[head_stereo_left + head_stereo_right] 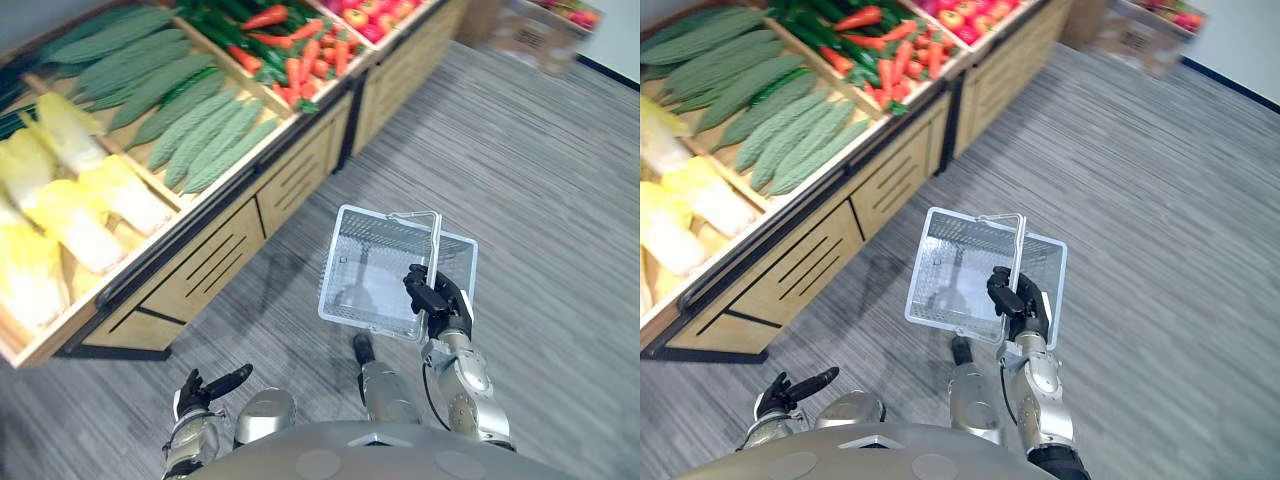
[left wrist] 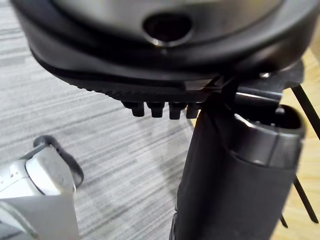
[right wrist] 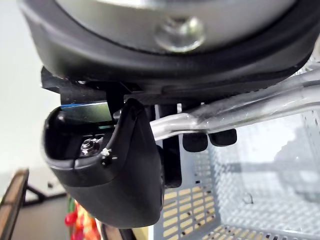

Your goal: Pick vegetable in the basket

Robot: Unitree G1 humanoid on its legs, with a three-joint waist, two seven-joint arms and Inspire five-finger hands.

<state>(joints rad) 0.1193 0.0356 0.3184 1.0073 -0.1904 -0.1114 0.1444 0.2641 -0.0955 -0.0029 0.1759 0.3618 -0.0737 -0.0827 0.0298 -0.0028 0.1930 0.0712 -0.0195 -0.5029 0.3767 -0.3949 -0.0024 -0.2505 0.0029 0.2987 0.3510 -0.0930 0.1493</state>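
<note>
My right hand (image 1: 432, 292) has its fingers curled round the handle (image 1: 437, 240) of the plastic basket (image 1: 338, 262). The basket hangs over the floor (image 1: 540, 180) just in front of me, and I see nothing in it. My left hand (image 1: 205, 388) sits low at my left side with its fingers loosely spread, holding nothing. The vegetables are all on the produce stand (image 1: 215, 255), ahead and to my left: pale cabbages (image 1: 80, 200) nearest, bumpy green gourds (image 1: 200, 130) in the middle bin, and carrots (image 1: 300, 60) further along. I judge the step in hand to be the move round to face the stand, after which I would send the free left hand over the stand's raised front lip. It should come down on a gourd lying at the top of its pile and wrap round its middle, not its tapered end. The basket should hold level and be brought beside the stand, so the carry across is short. The wooden dividers between the bins and the front lip are the edges to clear. To my right the floor gives open room to swing.
</note>
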